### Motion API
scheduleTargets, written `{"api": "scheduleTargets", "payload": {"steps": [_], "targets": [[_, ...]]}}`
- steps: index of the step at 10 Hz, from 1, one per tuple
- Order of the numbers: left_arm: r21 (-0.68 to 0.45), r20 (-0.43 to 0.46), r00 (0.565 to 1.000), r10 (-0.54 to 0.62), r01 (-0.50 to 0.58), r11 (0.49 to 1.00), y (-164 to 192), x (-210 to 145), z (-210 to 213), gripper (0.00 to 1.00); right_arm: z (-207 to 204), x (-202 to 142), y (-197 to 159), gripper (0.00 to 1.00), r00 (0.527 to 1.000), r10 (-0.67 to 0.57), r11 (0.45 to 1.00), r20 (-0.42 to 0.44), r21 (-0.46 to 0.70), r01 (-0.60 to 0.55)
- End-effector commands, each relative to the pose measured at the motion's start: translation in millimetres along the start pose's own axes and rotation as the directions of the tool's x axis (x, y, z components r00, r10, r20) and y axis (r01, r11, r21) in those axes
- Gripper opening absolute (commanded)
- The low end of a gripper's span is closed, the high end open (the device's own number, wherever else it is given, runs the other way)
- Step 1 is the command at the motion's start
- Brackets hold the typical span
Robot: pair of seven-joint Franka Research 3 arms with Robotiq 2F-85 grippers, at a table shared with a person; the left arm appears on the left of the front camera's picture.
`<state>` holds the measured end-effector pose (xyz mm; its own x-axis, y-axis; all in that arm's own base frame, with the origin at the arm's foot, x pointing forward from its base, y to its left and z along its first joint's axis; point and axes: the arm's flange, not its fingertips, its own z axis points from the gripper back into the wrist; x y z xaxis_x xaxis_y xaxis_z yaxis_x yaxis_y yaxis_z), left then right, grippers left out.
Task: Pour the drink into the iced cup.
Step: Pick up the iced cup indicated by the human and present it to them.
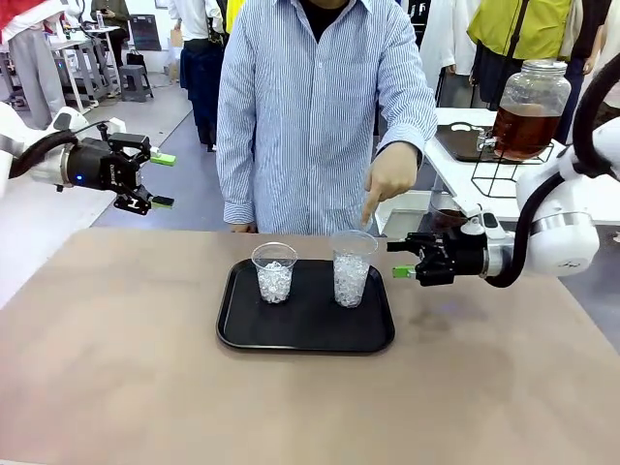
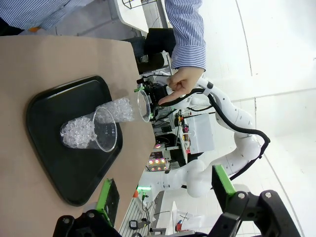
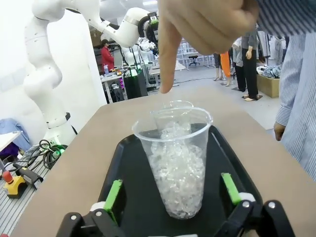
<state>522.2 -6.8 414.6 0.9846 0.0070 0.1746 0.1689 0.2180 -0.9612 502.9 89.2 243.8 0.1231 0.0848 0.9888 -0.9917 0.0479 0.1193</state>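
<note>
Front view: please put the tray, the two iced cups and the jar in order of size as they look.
1. tray
2. jar (farther off, so true size unsure)
3. right cup
4. left cup

Left cup (image 1: 274,273) and right cup (image 1: 351,268) on tray (image 1: 305,331), hand (image 1: 390,174) above right cup, drink (image 1: 524,128) far right behind

Tray (image 1: 242,325) is showing black, surface (image 1: 116,368) reading tan. Short cup (image 1: 274,262) and tall cup (image 1: 352,254) are both showing clear, ice (image 1: 351,283) looking white. Person's shirt (image 1: 310,97) is running blue-white pinstripe. Left fingers (image 1: 163,159) showing green over black. Drink (image 1: 523,131) glowing amber-brown.
</note>
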Motion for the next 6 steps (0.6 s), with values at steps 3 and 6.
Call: {"api": "scheduleTargets", "payload": {"steps": [3, 6], "targets": [[0.004, 0.006, 1.000, -0.003, 0.003, 1.000, -2.6, -2.9, -0.3, 1.00, -24.4, -14.7, -17.4, 1.00, 0.999, 0.028, 0.999, 0.030, -0.031, -0.027], [0.004, 0.006, 1.000, -0.003, 0.003, 1.000, -2.6, -2.9, -0.3, 1.00, -35.8, -19.0, -18.6, 1.00, 1.000, 0.019, 1.000, 0.022, -0.013, -0.019]]}}
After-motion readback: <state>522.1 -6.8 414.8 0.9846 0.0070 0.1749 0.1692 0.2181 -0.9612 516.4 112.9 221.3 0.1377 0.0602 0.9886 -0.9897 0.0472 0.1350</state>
